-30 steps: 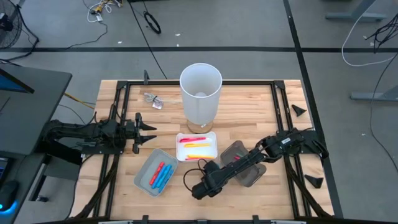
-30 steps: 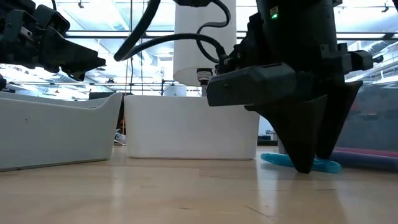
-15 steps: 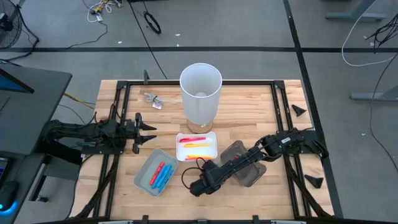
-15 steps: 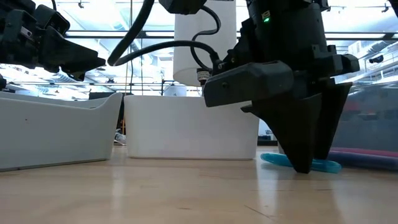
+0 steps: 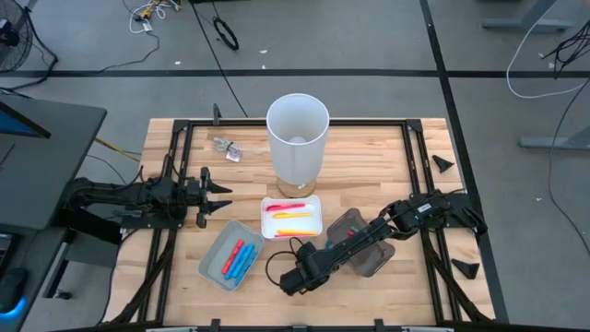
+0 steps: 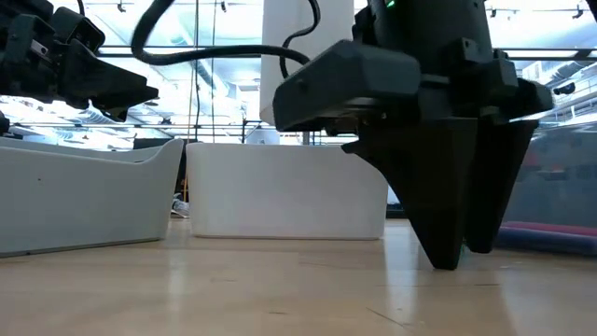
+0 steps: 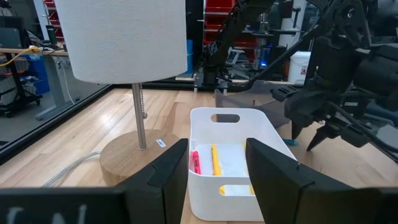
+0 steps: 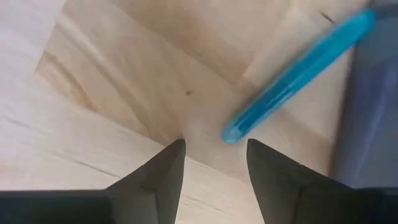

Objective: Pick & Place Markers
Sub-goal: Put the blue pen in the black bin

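A blue marker [image 8: 298, 74] lies flat on the wooden table beside a dark clear tray [image 5: 361, 247]. My right gripper [image 8: 214, 149] points down, open, just past the marker's near end, fingertips close above the wood [image 6: 462, 254]. The arm hides this marker in the high view. Red and yellow markers [image 5: 293, 214] lie in a white tray [image 5: 267, 205]. Red and blue markers [image 5: 240, 258] lie in a grey tray [image 5: 210, 267]. My left gripper [image 5: 221, 194] waits open at the table's left, level, facing the white tray [image 7: 273, 140].
A lamp with a white shade [image 5: 297, 138] stands on a round wooden base [image 7: 134, 155] just behind the white tray. The lamp's coiled cord, with a tag, lies at the far left. Black frame rails [image 5: 180, 157] run along the table's sides.
My right gripper has tipped and rolled a little while moving a few centimetres toward the front, and its body now hides the blue marker in the low view. The marker has stayed where it lay.
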`<state>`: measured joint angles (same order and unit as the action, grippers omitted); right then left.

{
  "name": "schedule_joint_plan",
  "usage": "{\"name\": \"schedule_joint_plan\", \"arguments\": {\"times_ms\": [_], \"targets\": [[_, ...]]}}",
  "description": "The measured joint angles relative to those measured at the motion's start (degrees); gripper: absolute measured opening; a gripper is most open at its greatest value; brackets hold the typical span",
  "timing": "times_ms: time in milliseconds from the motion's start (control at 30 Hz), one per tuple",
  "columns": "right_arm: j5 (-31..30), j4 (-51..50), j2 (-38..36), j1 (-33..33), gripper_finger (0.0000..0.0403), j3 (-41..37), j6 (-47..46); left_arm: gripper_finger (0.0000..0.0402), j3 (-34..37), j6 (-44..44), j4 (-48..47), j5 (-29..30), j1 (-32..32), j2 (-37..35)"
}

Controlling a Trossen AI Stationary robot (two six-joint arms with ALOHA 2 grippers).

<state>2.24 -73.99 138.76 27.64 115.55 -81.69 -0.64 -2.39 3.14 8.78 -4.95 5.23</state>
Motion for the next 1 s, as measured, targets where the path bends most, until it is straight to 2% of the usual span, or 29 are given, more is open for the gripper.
{"name": "schedule_joint_plan", "arguments": {"times_ms": [300,733,1000], "targets": [[-1.72,0.16,-0.02,0.29,0.0180,0.07,-13.77,0.0165,0.00,0.00,0.00,0.00,0.00,0.01],[-9.10,1.28,-0.04,0.37,0.0180,0.09,-29.07,0.0165,0.00,0.00,0.00,0.00,0.00,-0.01],[-11.38,-1.23,0.00,0.28,0.0146,0.00,-37.87,0.0165,0.00,0.01,0.02,0.00,0.00,-0.01]]}}
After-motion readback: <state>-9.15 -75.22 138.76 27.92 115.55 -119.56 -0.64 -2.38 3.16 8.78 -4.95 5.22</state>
